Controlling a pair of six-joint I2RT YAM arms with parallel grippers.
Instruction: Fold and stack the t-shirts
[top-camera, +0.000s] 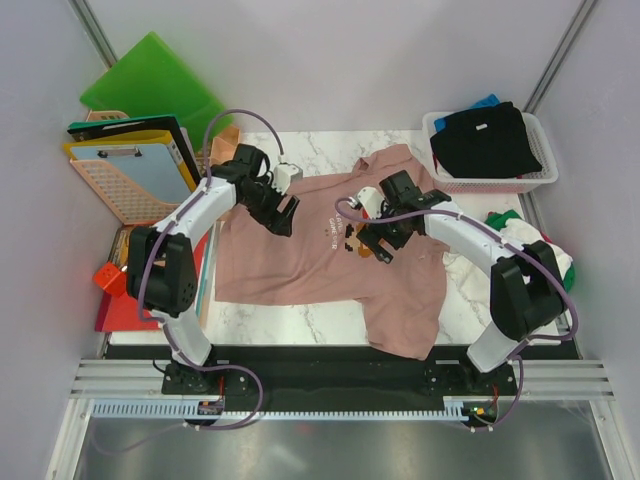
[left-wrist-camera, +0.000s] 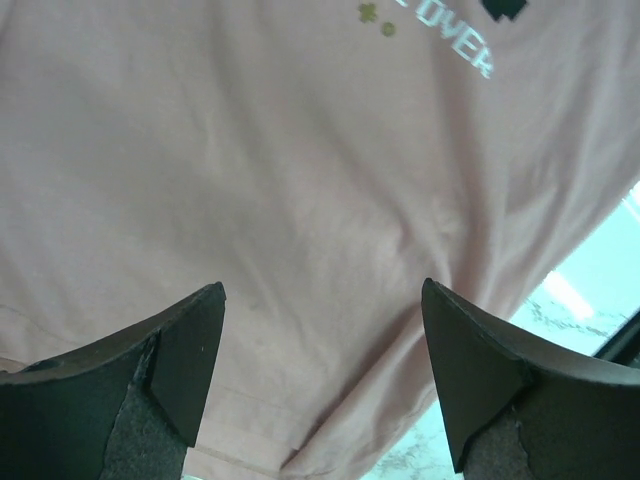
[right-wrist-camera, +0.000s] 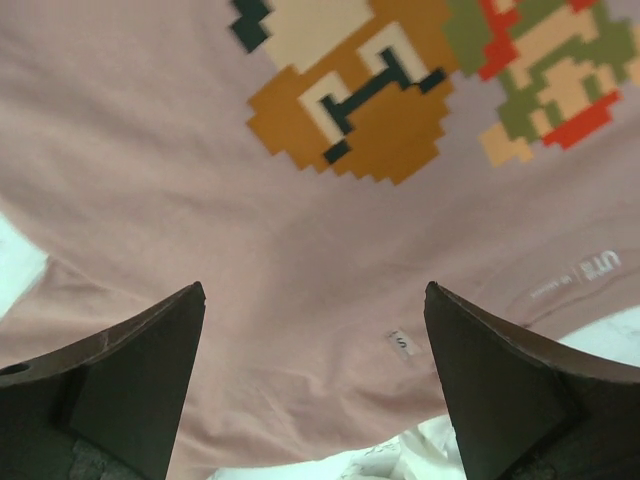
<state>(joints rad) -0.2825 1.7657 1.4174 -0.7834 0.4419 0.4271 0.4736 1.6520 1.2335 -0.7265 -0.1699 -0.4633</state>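
Note:
A dusty pink t-shirt (top-camera: 310, 265) lies spread on the marble table, with a pixel character print (right-wrist-camera: 345, 95) on its chest. My left gripper (top-camera: 279, 217) hovers open over its upper left part, and only pink cloth (left-wrist-camera: 300, 200) shows between its fingers (left-wrist-camera: 185, 360). Over the print stands my right gripper (top-camera: 378, 245), also open and holding nothing, with pink cloth (right-wrist-camera: 300, 300) below it. A black t-shirt (top-camera: 487, 140) and a blue one (top-camera: 484, 102) lie in the white basket (top-camera: 545, 176). White and green t-shirts (top-camera: 528, 238) are heaped at the right edge.
Green boards (top-camera: 150, 85), a clipboard (top-camera: 140, 165) and a peach tray (top-camera: 115, 195) stand at the far left. Red objects (top-camera: 115, 290) lie at the table's left edge. Bare marble (top-camera: 290, 320) shows in front of the shirt.

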